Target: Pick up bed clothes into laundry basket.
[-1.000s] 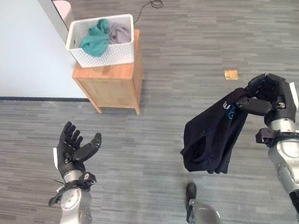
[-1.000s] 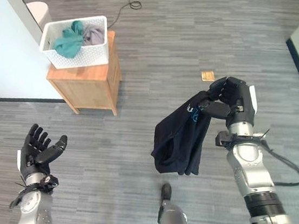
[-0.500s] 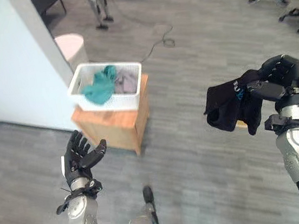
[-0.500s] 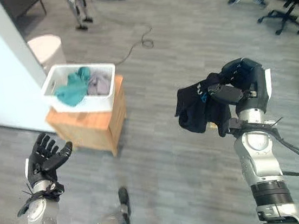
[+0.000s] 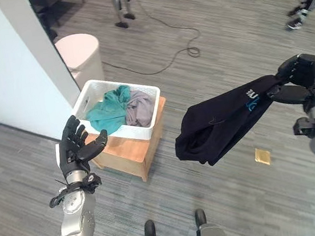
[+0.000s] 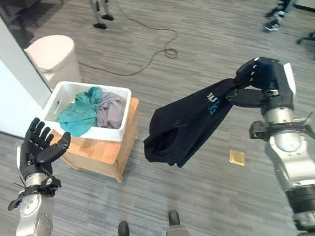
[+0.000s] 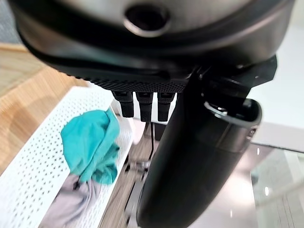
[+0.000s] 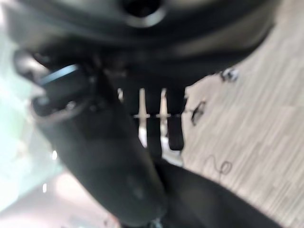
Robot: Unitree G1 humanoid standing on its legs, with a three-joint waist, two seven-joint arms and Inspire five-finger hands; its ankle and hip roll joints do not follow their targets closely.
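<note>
The garment [image 5: 221,124] is black, with a small white and blue mark near the held end. The right robot hand [image 5: 305,77] is dark with a white side panel; the left robot hand [image 5: 76,151] is dark likewise. The laundry basket [image 5: 149,119] is white with a fine perforated pattern on its walls. Inside lie a teal cloth [image 5: 109,108] and a pale grey-mauve cloth [image 5: 139,107]. The cabinet [image 5: 126,156] under the basket is light orange-brown wood. The floor [image 5: 221,29] is grey with a striped plank pattern. The bin [image 5: 79,54] beside the wall is pale pink. The wall [image 5: 7,61] is pale blue-white. A small tan square [image 5: 261,156] lies on the floor.
</note>
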